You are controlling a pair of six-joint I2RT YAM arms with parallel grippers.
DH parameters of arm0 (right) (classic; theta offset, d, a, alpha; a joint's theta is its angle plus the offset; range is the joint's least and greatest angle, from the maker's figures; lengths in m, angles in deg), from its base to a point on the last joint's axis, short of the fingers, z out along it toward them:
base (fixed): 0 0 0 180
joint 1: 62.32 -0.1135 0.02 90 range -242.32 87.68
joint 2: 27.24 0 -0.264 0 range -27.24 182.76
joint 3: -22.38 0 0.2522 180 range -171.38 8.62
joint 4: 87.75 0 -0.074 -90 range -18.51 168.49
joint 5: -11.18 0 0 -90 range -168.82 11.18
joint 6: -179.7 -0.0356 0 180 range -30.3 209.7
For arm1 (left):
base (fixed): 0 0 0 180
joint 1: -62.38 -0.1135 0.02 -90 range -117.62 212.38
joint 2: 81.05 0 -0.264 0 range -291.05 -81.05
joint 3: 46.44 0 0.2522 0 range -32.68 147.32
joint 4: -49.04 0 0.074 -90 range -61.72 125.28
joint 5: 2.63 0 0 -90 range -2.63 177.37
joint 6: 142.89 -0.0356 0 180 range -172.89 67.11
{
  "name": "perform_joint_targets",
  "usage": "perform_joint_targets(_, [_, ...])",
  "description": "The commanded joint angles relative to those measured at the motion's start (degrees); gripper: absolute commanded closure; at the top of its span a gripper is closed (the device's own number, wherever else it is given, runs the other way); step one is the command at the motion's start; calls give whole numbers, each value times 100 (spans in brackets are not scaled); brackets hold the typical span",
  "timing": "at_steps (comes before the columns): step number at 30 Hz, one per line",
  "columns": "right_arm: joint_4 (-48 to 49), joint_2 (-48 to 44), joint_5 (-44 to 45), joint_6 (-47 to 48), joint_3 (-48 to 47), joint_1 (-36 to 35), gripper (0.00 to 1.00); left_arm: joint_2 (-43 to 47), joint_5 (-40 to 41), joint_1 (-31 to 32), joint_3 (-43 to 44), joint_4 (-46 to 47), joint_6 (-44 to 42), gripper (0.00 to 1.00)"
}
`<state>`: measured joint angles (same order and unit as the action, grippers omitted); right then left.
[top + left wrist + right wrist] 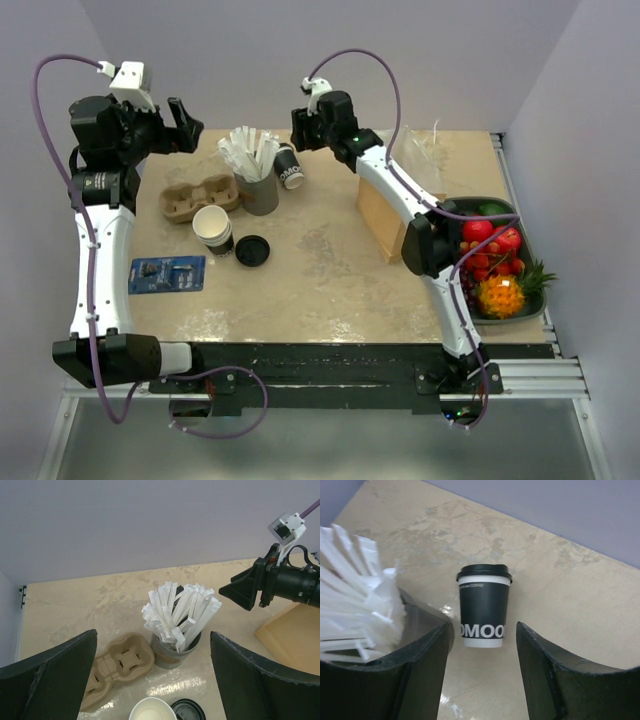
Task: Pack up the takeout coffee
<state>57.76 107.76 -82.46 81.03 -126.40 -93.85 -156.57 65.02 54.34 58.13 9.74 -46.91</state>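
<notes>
Ahead of the spread fingers (427,670) of the right end effector (484,626) lies the takeout coffee (484,605); the left end effector (152,634) gapes wide.

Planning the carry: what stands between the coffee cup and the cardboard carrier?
A cup of white paper-wrapped sticks stands between the coffee cup and the cardboard carrier, seen in the top view.

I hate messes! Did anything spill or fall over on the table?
One thing stands out. The coffee cup lies on its side with its lid on, the table looks dry, and a spare lid lies flat beside the cup stack.
</notes>
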Motion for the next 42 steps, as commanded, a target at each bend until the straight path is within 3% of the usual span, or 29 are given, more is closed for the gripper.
perform_joint_targets(1, [376,246,731,338,-156,-178,39,126,-77,-84,-151,-30,61,2])
perform_joint_targets(8, [615,413,1032,515,-244,-415,31,249,-121,-137,-388,14,97,2])
perform_joint_targets(12, [412,650,1173,445,-174,-424,17,223,-173,-172,-388,-47,96,2])
perform_joint_targets(24, [438,1125,1085,436,-235,-389,11,126,-270,-225,-405,-127,132,2])
perform_joint_targets(42, [860,1670,144,-109,-297,-231,7,-103,-270,-295,-379,-197,-9,2])
